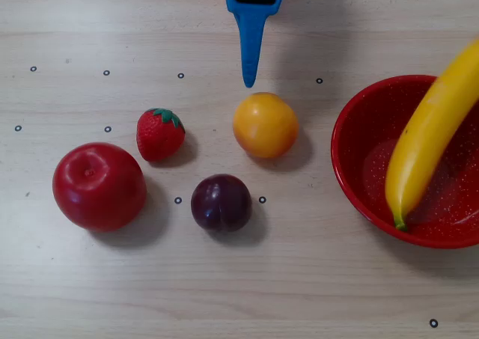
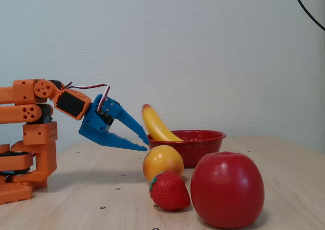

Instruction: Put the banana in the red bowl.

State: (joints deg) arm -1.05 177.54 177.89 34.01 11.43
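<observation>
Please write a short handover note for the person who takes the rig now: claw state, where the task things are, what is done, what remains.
Claw: open, empty, raised above the table, pointing at the round yellow-orange fruit.
Long glossy yellow toy banana: lies in the large speckled red bowl, green tip down inside, upper end leaning over the rim.
Done: banana is in the bowl.
Left: apparently nothing but parking the arm.
Untouched on the table: red apple, strawberry, dark plum.

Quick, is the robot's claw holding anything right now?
Gripper: open a little and empty. The banana already leans in the red bowl.
</observation>
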